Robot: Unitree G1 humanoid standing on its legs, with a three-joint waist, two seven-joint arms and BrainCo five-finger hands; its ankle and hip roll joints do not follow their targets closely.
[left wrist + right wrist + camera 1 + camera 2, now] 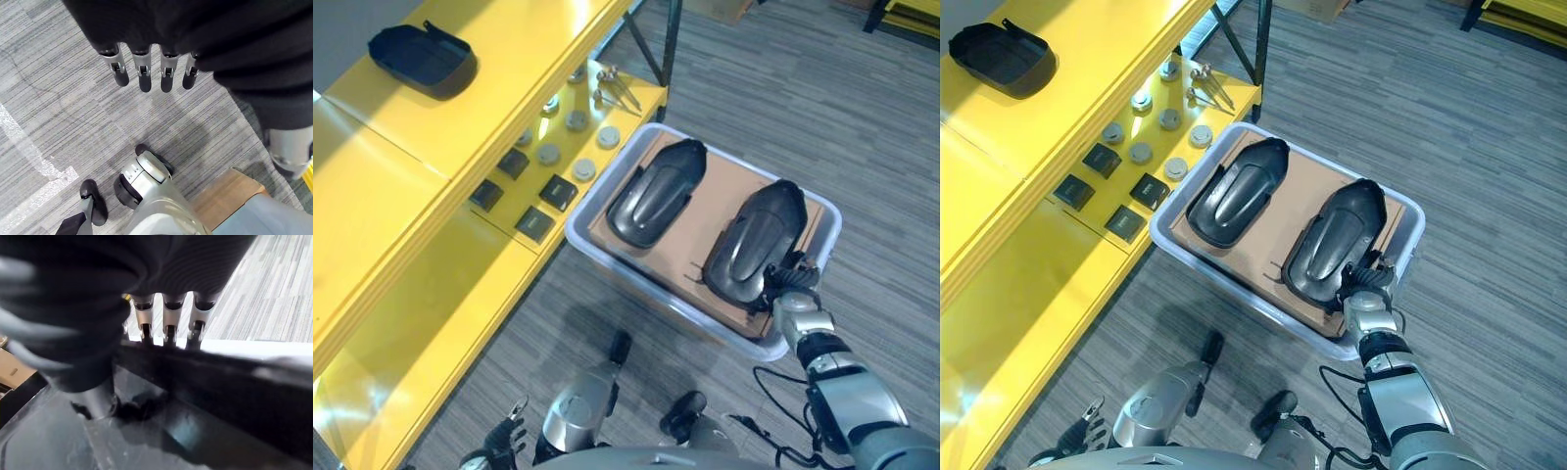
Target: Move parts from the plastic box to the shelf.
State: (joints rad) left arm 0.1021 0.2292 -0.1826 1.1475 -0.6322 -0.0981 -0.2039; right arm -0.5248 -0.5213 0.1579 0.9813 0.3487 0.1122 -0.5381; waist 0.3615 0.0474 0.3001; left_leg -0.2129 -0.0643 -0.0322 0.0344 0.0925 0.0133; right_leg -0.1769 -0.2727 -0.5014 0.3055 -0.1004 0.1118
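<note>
Silver-grey arms; dark ribbed wrist covers; right hand [790, 277], left hand [142, 68]: silver fingers, dark tips.

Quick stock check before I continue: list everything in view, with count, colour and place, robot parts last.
Plastic box: one, pale translucent, on a cardboard box beside the shelf.
Cardboard liner: one, brown, lying in the box under the parts.
Moulded parts in the box: two, dark, one nearer the shelf, one at the outer end.
Moulded part on the shelf: one, dark, upper level.
Shelf: one, yellow, two levels.
Round discs: several, grey, lower level.
Square blocks: four, dark, lower level.
Metal pieces: a small silver cluster, far end of the lower level.
Left robot hand: fingers straight, over the floor.
Right robot hand: gripping the rim of the outer part.
</note>
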